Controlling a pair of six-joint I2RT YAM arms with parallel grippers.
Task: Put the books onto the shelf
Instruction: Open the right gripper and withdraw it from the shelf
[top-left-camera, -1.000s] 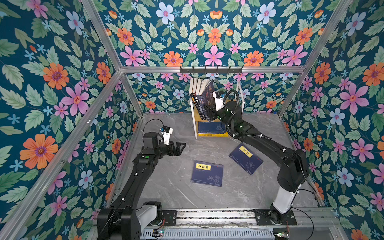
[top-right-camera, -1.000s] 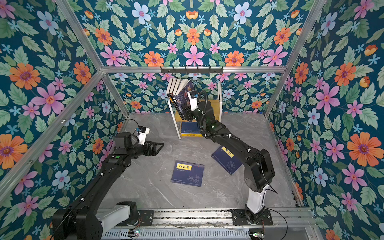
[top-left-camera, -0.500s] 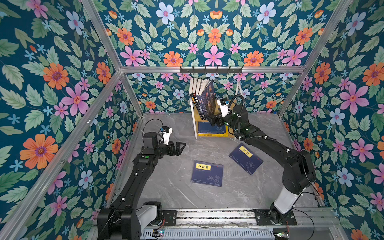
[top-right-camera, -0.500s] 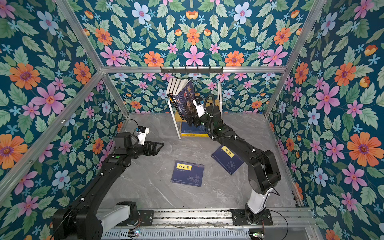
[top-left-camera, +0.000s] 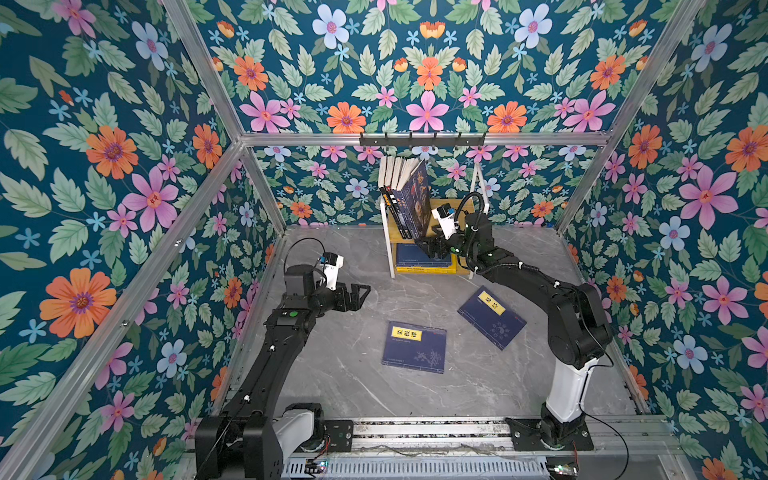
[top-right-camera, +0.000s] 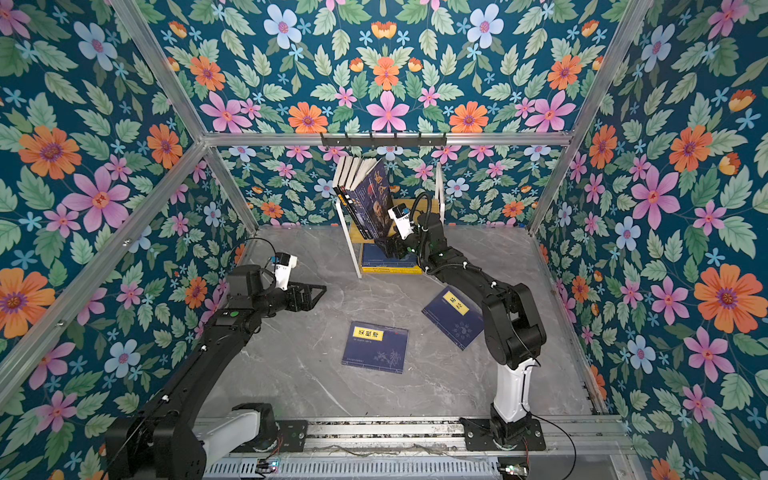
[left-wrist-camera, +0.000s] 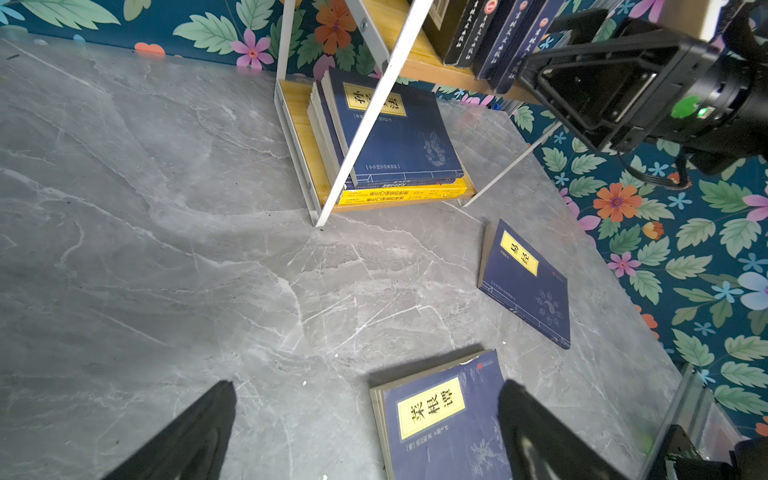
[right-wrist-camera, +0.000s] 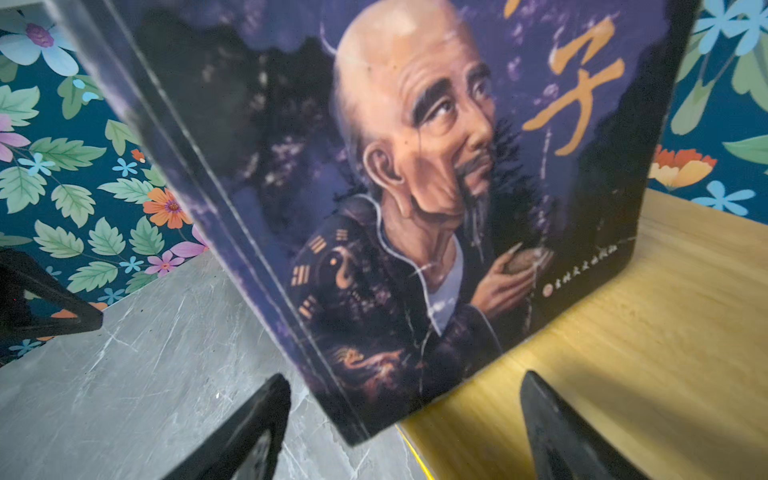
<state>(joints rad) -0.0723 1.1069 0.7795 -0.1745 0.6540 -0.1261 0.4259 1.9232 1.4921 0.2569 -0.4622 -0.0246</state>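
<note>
Books are split between rack and bench right now. A row of thin dark paperbacks (top-left-camera: 399, 187) stands on the top board of the small two-tier shelf (top-left-camera: 389, 249) with light wooden boards and a thin white metal frame. The row doesn't fill the board, so they all lean. The outermost one, a dark purple paperback with a painted bald old man (right-wrist-camera: 415, 187) on the cover, tilts most, its bottom corner right at the board's front edge.

The right claw (right-wrist-camera: 405, 376) sits at that corner with its fingers spread either side of it, not pinching anything as far as I can see. My guess is it's there to catch or nudge the book so it doesn't slide off.

The lower board holds a flat stack of navy and yellow paperbacks (left-wrist-camera: 395, 137), lying down, probably because that's the stable way to pile them.

Two are left on the grey marble bench (top-left-camera: 332, 374): a middle navy paperback with a yellow title label (top-left-camera: 415, 347) and an angled navy paperback (top-left-camera: 492, 318) nearer the right arm. The left claw (left-wrist-camera: 368, 384) hovers spread wide and empty off to the left of the middle one, which looks like the next pickup to me.
</note>
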